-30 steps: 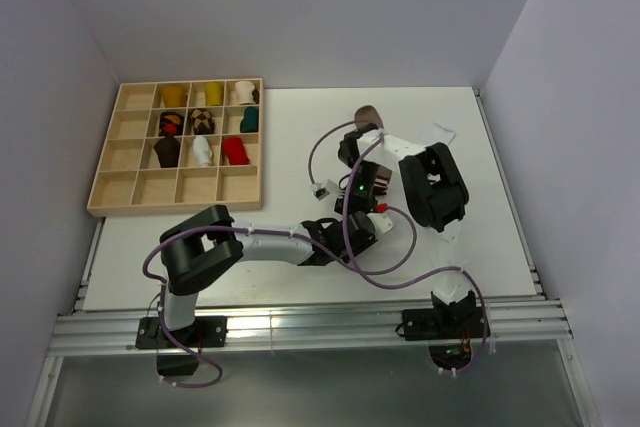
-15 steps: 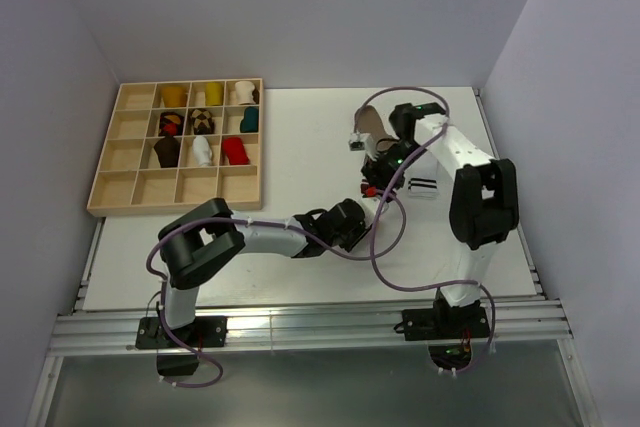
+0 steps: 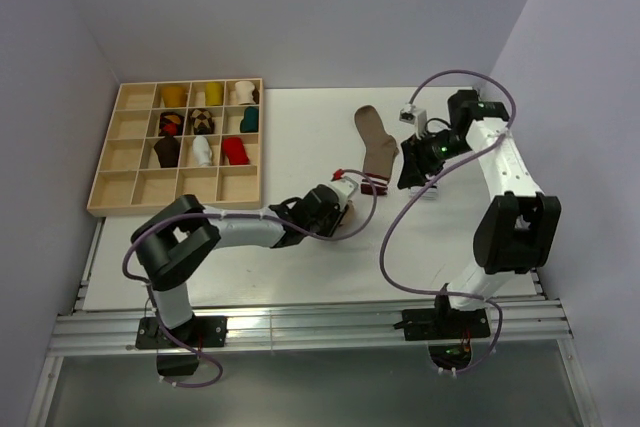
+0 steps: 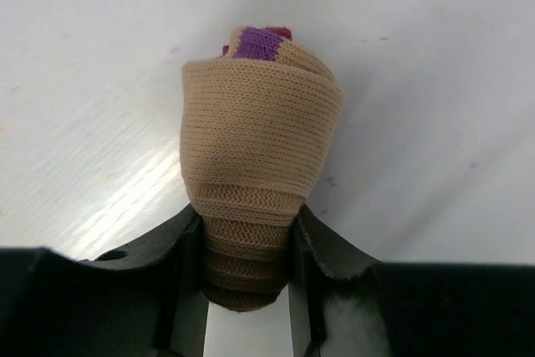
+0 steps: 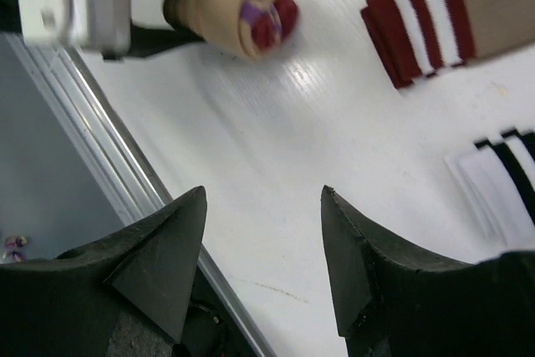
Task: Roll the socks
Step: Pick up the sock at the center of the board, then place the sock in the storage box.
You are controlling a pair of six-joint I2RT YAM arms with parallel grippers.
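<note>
Near the middle of the table [image 3: 300,137], a rolled tan sock [image 4: 259,148] is clamped in the left gripper [image 4: 247,265], with a purple-and-red patch seen at its free end. Beyond it the brown sock [image 3: 378,142] is laid flat, maroon-and-white cuff toward the arms — a cream sock [image 5: 501,181] with dark stripes is laid just right of that cuff. The right gripper [image 5: 259,240] is poised above the table — jaws spread wide, nothing between them.
</note>
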